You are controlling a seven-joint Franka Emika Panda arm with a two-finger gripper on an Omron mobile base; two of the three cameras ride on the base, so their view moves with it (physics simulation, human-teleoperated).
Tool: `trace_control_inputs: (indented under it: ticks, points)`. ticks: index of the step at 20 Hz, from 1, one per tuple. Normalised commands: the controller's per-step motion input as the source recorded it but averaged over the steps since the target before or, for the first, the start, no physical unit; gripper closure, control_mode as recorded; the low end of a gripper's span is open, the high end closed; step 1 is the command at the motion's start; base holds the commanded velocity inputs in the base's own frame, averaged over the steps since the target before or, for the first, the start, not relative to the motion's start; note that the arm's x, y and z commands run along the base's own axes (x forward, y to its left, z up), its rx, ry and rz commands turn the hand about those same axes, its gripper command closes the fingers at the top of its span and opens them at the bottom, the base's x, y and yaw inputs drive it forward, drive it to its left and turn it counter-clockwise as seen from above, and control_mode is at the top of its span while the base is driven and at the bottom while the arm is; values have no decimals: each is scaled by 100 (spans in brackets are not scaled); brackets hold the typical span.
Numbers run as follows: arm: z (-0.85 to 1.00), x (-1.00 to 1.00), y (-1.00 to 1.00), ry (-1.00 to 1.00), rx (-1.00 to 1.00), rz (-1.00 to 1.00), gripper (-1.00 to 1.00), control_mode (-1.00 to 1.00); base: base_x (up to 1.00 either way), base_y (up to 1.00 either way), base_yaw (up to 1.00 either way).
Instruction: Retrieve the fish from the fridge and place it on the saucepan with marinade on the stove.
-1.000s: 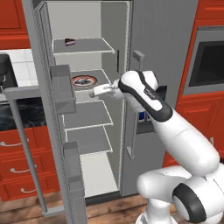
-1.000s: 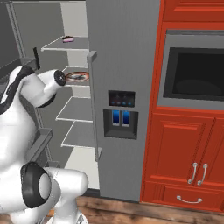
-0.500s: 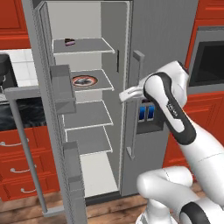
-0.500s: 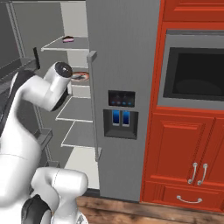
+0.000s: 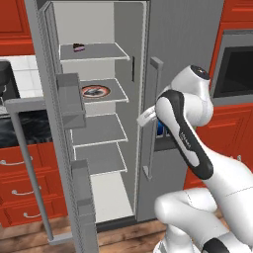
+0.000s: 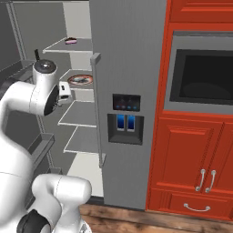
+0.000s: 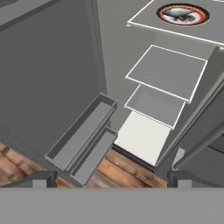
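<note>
The arm has swung back from the second shelf toward the right of the left base view, gripper fingers wide apart and empty. The fish lies on its plate, upper left, inside the open fridge, so picking remains undone

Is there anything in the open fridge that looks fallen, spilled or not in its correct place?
Nothing stands out. The fridge has its left door open; the shelves are level and clean. The fish on its plate lies flat on the second shelf, and a small dark item sits on the top shelf.
</note>
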Motion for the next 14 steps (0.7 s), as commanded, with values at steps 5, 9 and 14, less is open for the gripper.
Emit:
trace_control_inputs:
  ticks: [5, 9, 14]
  points:
    - [0, 4, 30, 1, -1, -3, -100, -100, 0, 0, 0]
    - [0, 13, 81, 0, -5, -18, -100, -100, 0, 0, 0]
    - [0, 18, 20, 0, -1, -9, -100, -100, 0, 0, 0]
